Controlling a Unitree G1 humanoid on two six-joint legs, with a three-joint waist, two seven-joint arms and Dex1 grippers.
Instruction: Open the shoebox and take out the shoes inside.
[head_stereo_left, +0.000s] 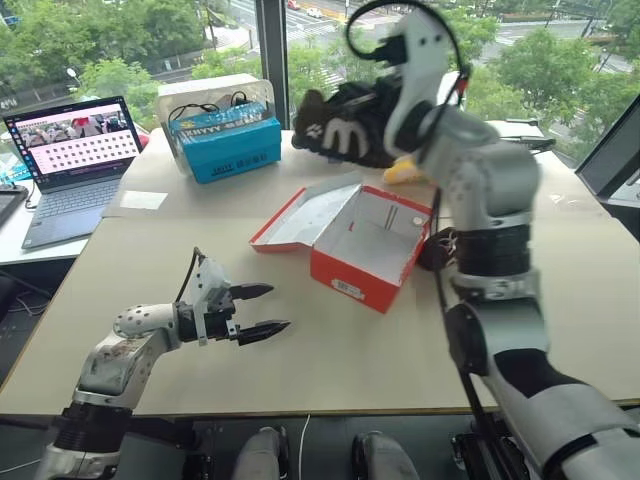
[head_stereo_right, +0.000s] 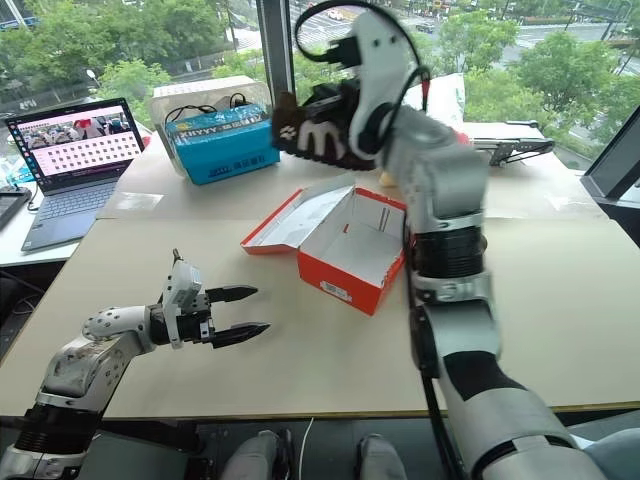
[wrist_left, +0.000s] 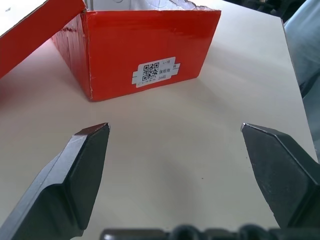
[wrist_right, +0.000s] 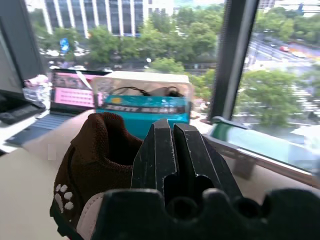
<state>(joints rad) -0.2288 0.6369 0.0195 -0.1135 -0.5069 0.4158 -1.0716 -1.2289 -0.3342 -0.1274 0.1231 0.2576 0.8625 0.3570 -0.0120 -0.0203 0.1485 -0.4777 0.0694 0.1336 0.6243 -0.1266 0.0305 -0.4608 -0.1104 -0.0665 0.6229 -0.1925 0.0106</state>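
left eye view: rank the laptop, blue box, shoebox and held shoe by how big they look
1. shoebox, lid open
2. laptop
3. blue box and shoe look alike; the shoe hangs raised in the right tool, nearer the camera, so unsure

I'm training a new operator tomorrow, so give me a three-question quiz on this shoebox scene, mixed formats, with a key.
1. True or false: the lid of the shoebox is open.
2. Multiple choice: what is the right gripper shut on? A) a brown shoe B) the blue box C) the laptop
3. Fill in: the left gripper hangs over the table with its fingers ____ and nothing between them.

Key:
1. True; the white inside shows.
2. A; the shoe is held up above the table, beyond the shoebox.
3. open
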